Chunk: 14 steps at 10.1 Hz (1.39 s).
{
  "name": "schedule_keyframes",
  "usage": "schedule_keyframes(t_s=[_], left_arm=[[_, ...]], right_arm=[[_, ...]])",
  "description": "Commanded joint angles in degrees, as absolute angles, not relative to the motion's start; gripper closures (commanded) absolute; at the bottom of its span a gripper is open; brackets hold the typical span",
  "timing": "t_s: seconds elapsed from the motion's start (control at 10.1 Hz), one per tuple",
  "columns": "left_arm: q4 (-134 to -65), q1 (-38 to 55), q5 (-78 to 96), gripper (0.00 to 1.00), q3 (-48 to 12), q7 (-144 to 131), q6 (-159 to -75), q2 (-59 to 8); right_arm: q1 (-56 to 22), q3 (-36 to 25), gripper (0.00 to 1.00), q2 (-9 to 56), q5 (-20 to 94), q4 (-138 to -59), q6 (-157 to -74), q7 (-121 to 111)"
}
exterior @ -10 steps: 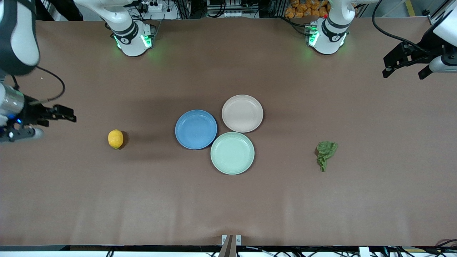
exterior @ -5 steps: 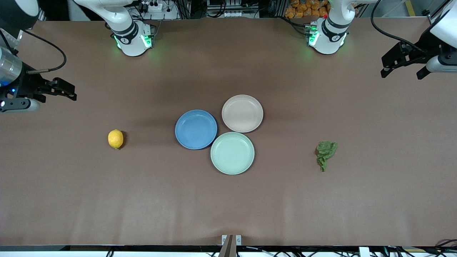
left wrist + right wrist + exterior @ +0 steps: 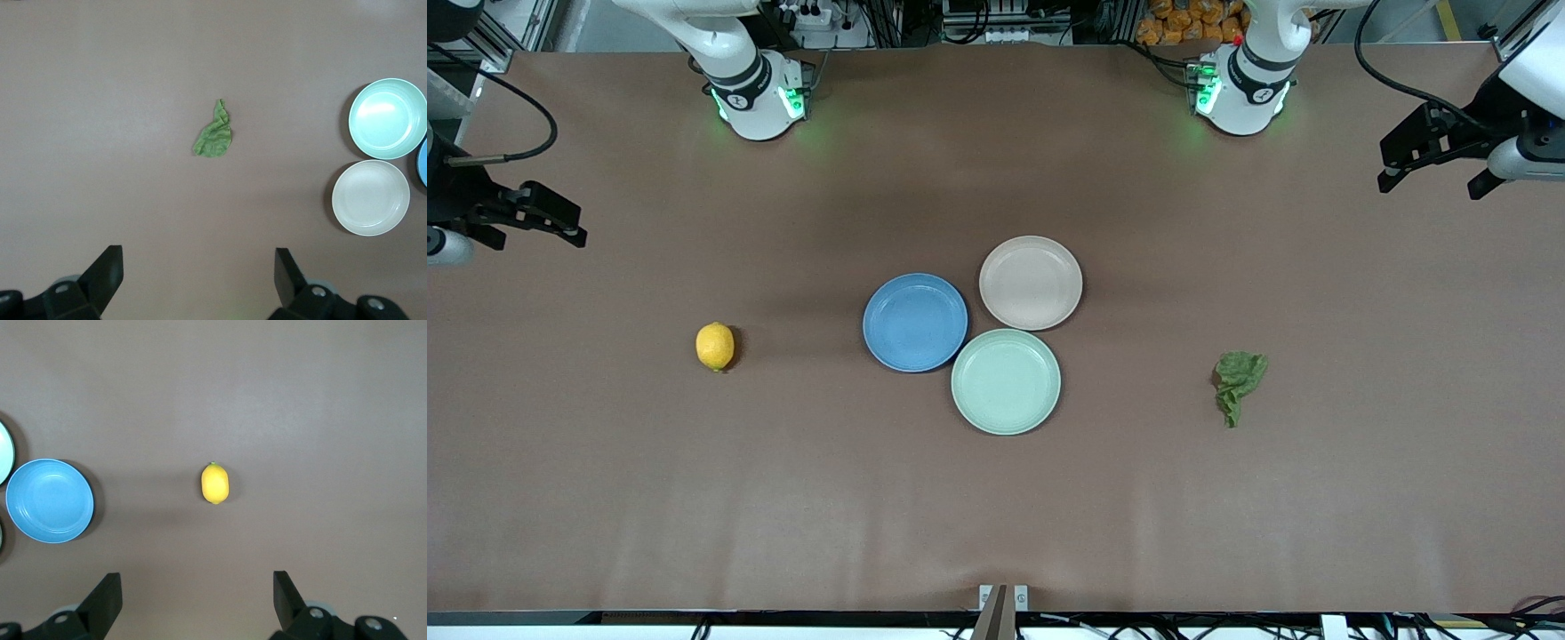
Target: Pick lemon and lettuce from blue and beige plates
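Note:
The yellow lemon lies on the bare table toward the right arm's end; it also shows in the right wrist view. The green lettuce leaf lies on the table toward the left arm's end and shows in the left wrist view. The blue plate and the beige plate sit mid-table with nothing in them. My right gripper is open and empty, high over the table's edge at the right arm's end. My left gripper is open and empty, high over the left arm's end.
A pale green plate with nothing in it touches the blue and beige plates, nearer the front camera. The two arm bases stand along the table's edge farthest from the front camera. Brown cloth covers the table.
My right gripper has drawn away from the lemon, moving toward the bases' side and then out toward the table's end. The left gripper has barely moved. Lemon, lettuce and plates are unmoved.

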<state>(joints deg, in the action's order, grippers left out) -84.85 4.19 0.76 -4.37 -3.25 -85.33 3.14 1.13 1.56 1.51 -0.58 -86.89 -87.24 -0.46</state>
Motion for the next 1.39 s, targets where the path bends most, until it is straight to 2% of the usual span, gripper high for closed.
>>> schedule_keyframes(t_s=[0.0, 0.4, 1.29], left_arm=[[-84.2, 3.7, 0.4, 0.0, -4.5, -2.4, -84.4, 2.9], [-84.5, 3.8, 0.5, 0.0, -4.6, -3.8, -84.4, 2.8], [-84.7, 3.7, 0.5, 0.0, -4.6, -3.4, -84.4, 2.8]], right_arm=[[2.1, 2.1, 0.0, 1.7, -1.2, -85.3, -86.4, 0.2], [2.1, 1.7, 0.0, 1.7, -1.1, -84.3, -84.1, -0.1], [1.1, 0.0, 0.0, 2.6, -1.2, -84.3, -86.2, -0.2]])
